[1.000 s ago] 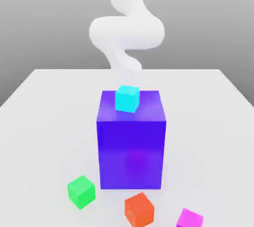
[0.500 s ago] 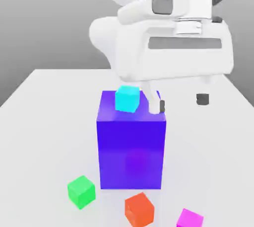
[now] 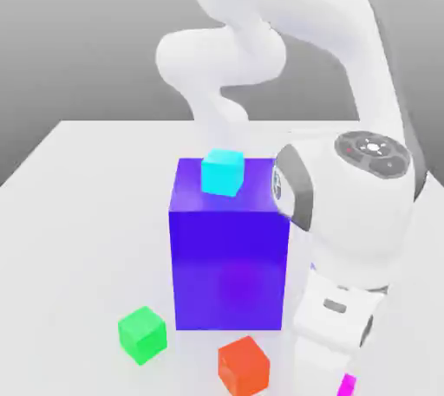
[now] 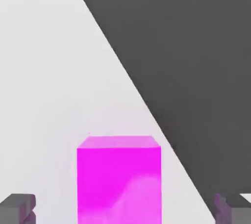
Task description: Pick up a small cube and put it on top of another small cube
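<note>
Item one, nearest: my gripper (image 4: 122, 208), fingers standing wide apart and holding nothing, one dark fingertip (image 4: 18, 207) on each side of the magenta-pink cube (image 4: 119, 179) without touching it. That cube is sitting on the white table (image 3: 69, 212) at its near edge, toward the exterior view's right, where only a sliver of it (image 3: 347, 384) is peeking out below my wrist.

Item two: the orange cube (image 3: 244, 366), lying just to the left of my hand on the table.

Item three: the green cube (image 3: 142, 334), resting further left, apart from the orange one.

Item four: the big blue-violet block (image 3: 229, 251), standing mid-table behind those two.

Item five, farthest: the cyan cube (image 3: 222, 172), sitting on the block's top, toward its far side.
</note>
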Tool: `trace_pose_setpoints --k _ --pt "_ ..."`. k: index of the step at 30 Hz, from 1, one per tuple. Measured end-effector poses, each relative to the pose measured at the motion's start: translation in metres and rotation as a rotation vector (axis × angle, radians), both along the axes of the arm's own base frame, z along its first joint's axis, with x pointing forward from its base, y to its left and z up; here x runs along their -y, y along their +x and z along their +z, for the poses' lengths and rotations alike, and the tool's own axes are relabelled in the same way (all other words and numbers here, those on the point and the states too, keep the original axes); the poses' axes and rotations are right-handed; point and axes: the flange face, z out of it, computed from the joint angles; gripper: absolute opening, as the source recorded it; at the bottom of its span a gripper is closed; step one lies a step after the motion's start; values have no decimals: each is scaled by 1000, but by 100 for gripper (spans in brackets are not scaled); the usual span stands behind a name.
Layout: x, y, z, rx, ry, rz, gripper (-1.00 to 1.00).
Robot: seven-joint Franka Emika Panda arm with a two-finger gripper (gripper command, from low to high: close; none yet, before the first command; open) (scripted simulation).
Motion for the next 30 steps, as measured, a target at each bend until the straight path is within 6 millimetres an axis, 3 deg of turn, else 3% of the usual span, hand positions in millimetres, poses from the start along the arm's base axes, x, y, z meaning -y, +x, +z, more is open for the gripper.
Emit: trace_pose_setpoints --k 1,7,9,13,17,24,30 --pt "0 -1 -8 0 0 1 -100" --pt "0 -1 -13 -2 0 1 -100" --pt "0 0 2 -2 0 2 -100" --pt "2 0 55 6 -9 17 -100" --pt "23 5 118 65 -81 133 -100" --pt "76 -4 221 147 -200 298 -100" --pt "122 -28 288 186 -266 426 -100"
